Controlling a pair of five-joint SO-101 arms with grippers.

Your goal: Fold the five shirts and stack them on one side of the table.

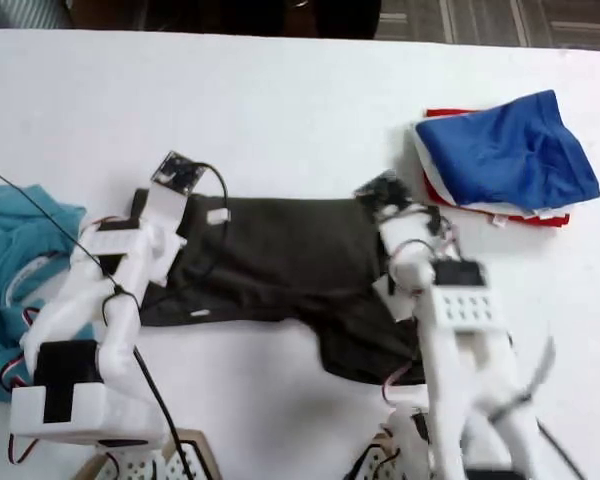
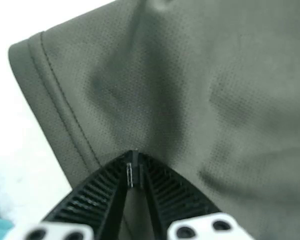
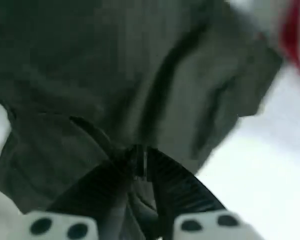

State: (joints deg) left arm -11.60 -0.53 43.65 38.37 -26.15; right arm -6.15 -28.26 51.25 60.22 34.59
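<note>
A dark grey shirt (image 1: 280,260) is spread, creased and only partly flattened, across the middle of the white table (image 1: 280,100). Each upper corner has one claw resting near it.

The left gripper (image 1: 180,195) is found at the shirt's 10 o'clock corner. In its wrist view the left gripper (image 2: 134,159) is seen closed down to nothing, the ribbed fingers (image 2: 102,192) brought tip to tip, resting on the dark grey shirt (image 2: 215,100) beside its stitched hem. The rest of the cloth is spread away beyond the tips.

The right gripper (image 1: 380,195) is placed at the shirt's 1 o'clock corner. There too the right gripper (image 3: 138,159) is seen with no gap between its tips, and the dark grey shirt (image 3: 115,60) lies ungripped under them (the cloth bunches into ridges around the tips).

At 2 o'clock on the table, close to the right gripper, a stack is seen: a folded blue shirt (image 1: 505,150) laid on top, with a red shirt (image 1: 540,217) showing at the edge beneath it. A teal shirt (image 1: 20,250) is heaped unfolded at the table's 9 o'clock edge, partly covered by the left arm (image 1: 90,300).
</note>
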